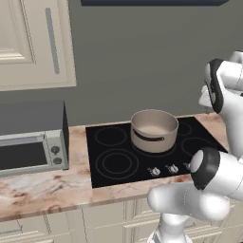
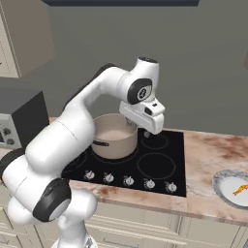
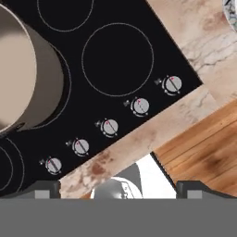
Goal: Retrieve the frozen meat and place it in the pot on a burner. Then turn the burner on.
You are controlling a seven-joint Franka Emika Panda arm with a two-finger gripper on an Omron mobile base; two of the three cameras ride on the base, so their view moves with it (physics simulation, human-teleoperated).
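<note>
Arm over cooktop, pincer released

The pincer [image 3: 118, 187] hangs spread wide and grasps nothing, above the knobs [image 3: 109, 127] along the cooktop's [image 2: 160, 186] front edge. The pot [image 2: 114, 137] stands just beside it on a burner [image 3: 65, 88], its inside pale. A plate [image 2: 227, 186] lies well apart on the counter [image 2: 206, 155].

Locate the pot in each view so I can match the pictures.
Left base view: pot just right of centre, on the cooktop.
Right base view: left of centre, partly behind the arm.
Hand view: upper left, cut by the picture's edge.
Shared landmark: the row of knobs along the cooktop's front edge.
</note>
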